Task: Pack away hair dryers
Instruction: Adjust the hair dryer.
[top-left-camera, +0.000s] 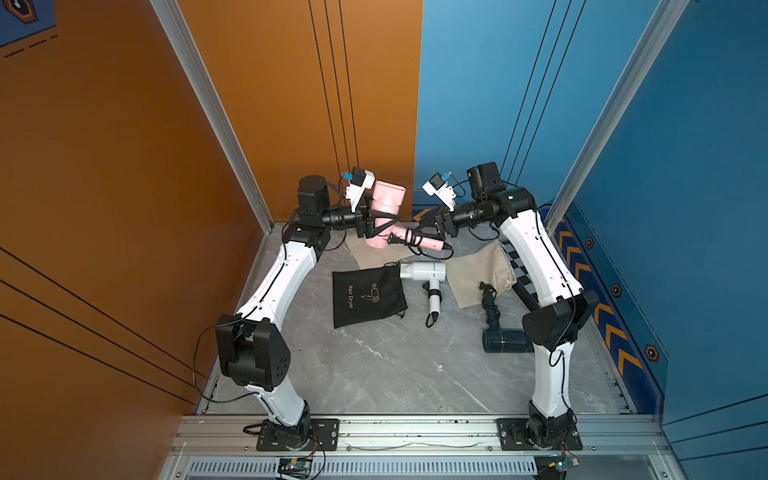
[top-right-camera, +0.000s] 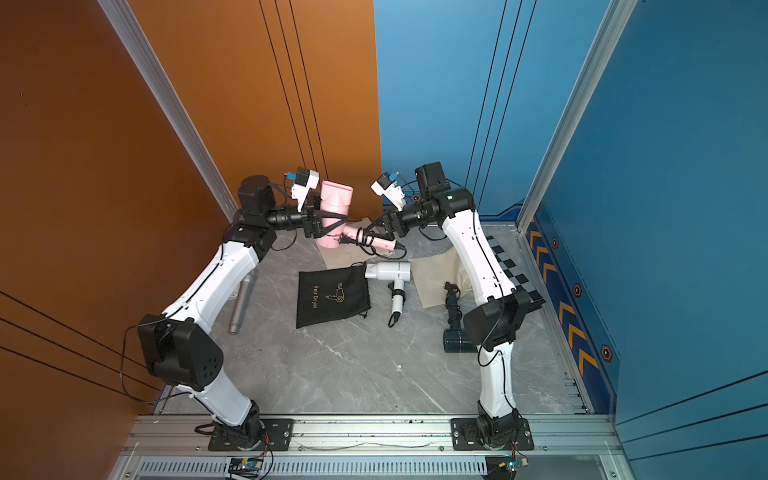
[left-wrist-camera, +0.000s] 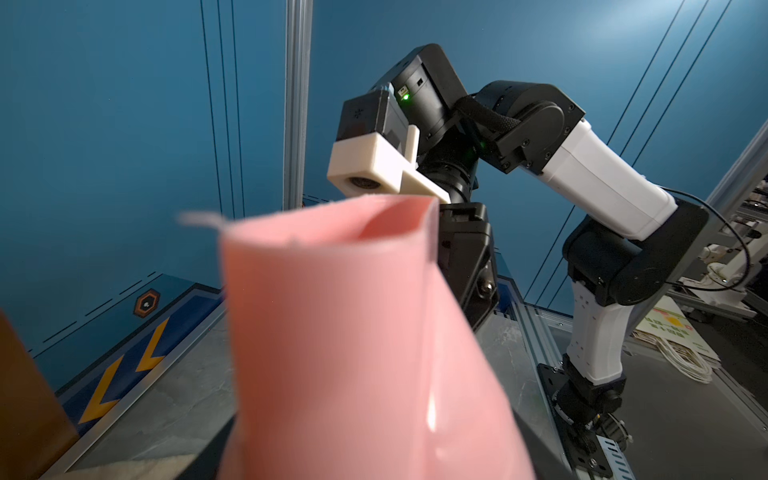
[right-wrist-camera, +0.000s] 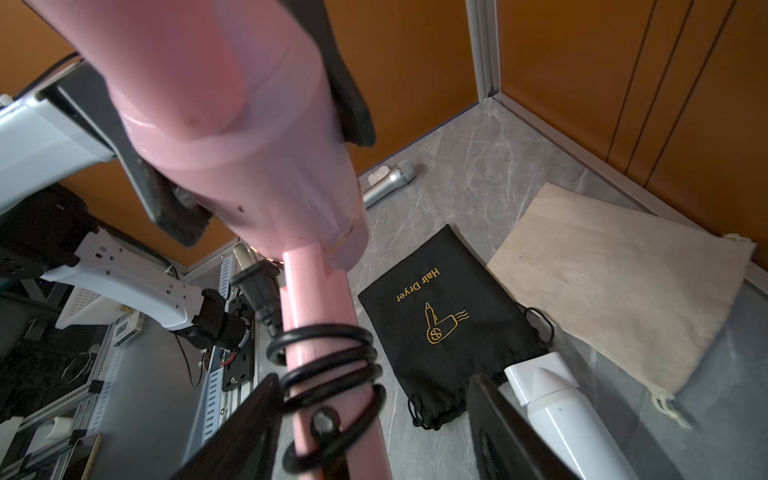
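Top views: pink dryer (top-left-camera: 388, 199) hangs clear of the table (top-left-camera: 374, 374), just above mid-frame. Its barrel is near upright w/ the mouth up, and the handle slants down to the right. Left gripper (top-left-camera: 390, 220) comes in from the left, jaws clamped across the barrel, in both top views (top-right-camera: 338, 218). Right gripper (top-left-camera: 428, 237) comes in from the right at the handle, where the black cord (top-left-camera: 409, 243) is wound. White dryer (top-left-camera: 424, 270) lies on the table just below that, beside the black pouch (top-left-camera: 365, 295), w/ a beige pouch (top-left-camera: 478, 270) to its right. Teal dryer (top-left-camera: 503, 340) lies right of centre, lower down, partly behind the right arm (top-left-camera: 548, 320). Silver rod (top-right-camera: 241, 303) lies left of centre.

Left wrist: the blurred pink dryer (left-wrist-camera: 340, 332) fills the foreground, right arm (left-wrist-camera: 590, 183) beyond. Can't tell either gripper's jaws here.

Right wrist: left gripper's fingers (right-wrist-camera: 166, 195) press on opposite sides of the barrel. Right gripper's fingers (right-wrist-camera: 249, 428) stand wide either side of the cord-wrapped handle (one close, clear gap at the other), so no grip. Black pouch (right-wrist-camera: 449, 324), beige pouch (right-wrist-camera: 623, 291), white dryer (right-wrist-camera: 552, 399) and silver rod (right-wrist-camera: 386, 183) lie on the table beyond.
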